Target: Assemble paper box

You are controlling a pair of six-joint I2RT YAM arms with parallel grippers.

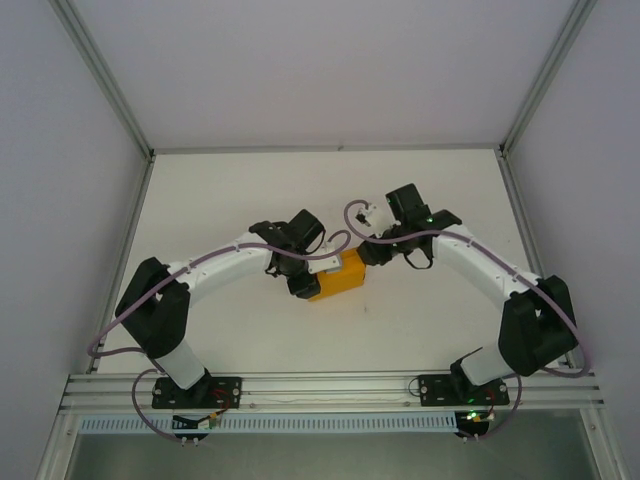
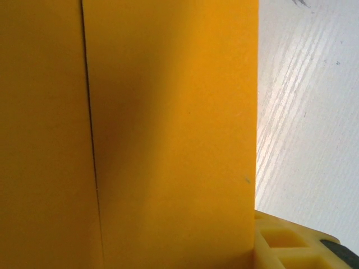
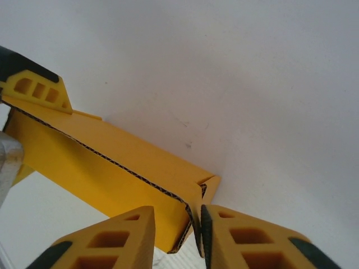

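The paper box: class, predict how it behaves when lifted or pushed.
Probably light: the paper box is thin card. Likely fairly stiff, given the corrugated edge, though walls may dent under the right gripper. Flat faces: should slide, not roll.

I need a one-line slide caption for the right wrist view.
Right tool straddling a wall edge of the orange-yellow paper box, white table behind.

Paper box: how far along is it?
Done: the paper box already has folded-up walls. In hand: the left pincer steadies it while the right pincer closes around a card edge at one end. Left, it seems: tucking that end shut.
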